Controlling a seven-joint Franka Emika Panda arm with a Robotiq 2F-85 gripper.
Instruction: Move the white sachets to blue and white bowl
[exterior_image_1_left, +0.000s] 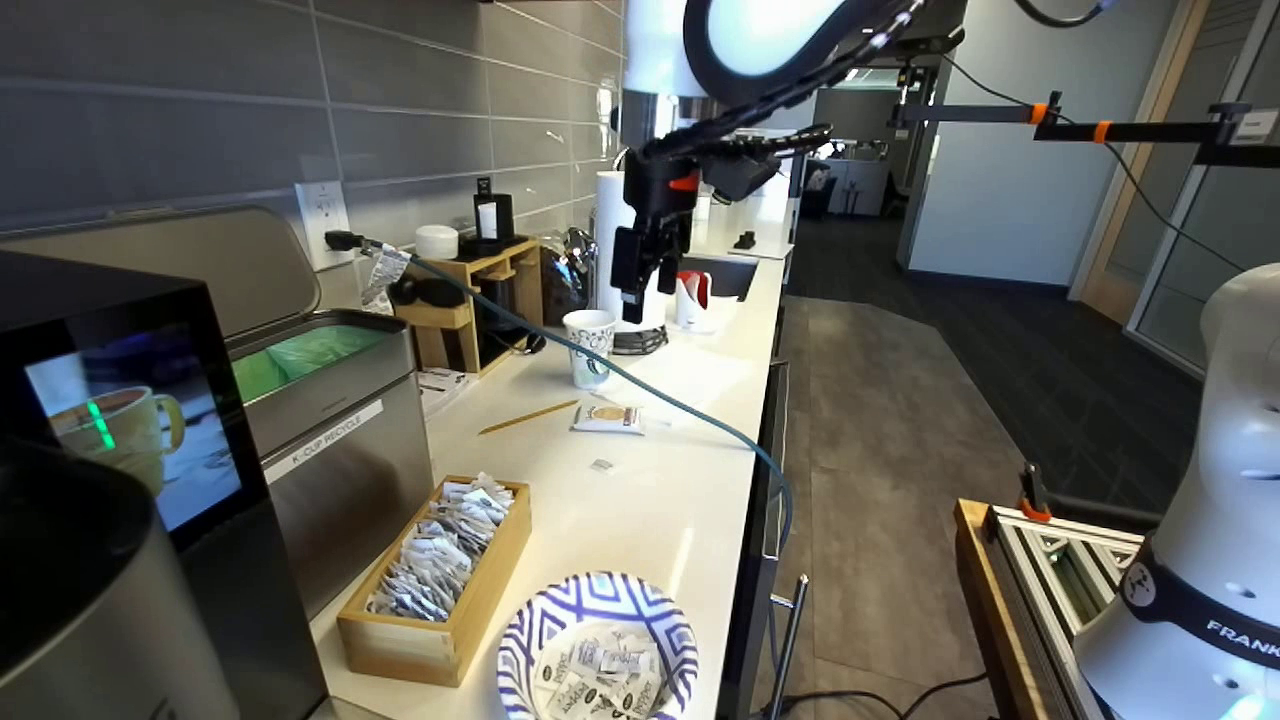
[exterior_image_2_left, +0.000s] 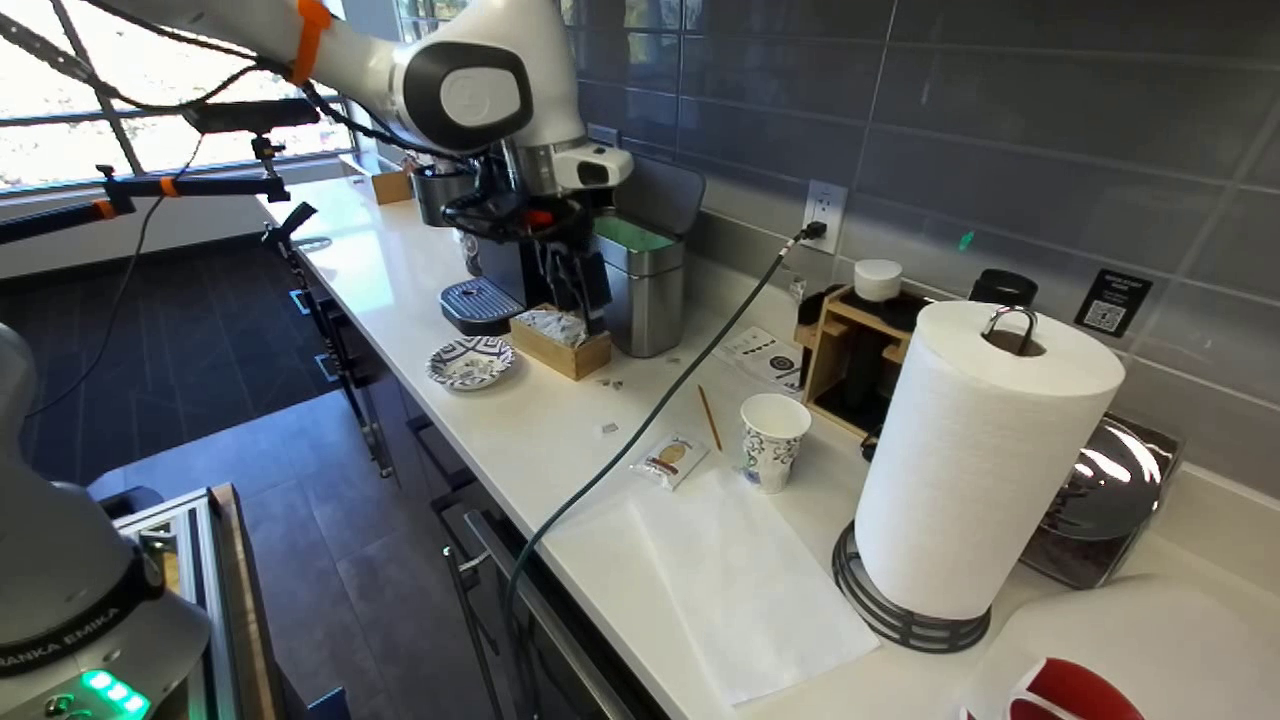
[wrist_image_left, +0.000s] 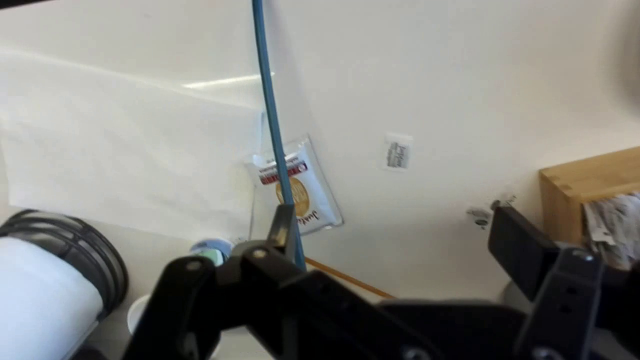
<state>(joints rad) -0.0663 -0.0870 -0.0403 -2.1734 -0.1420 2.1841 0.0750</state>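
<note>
As the hand (wrist_image_left: 398, 229) is spread, lower it to the bench (wrist_image_left: 425, 80) astride the seemingly flat sachet (wrist_image_left: 398, 152), right of wrist-view centre, then pinch.

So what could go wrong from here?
Cable: in the wrist view it passes behind one side of the open gripper, so going down there could snag it.
A loose sachet lies flat on the counter, so the pinch may miss.
The bowl sits near the counter's edge; a bump might knock it off.
</note>
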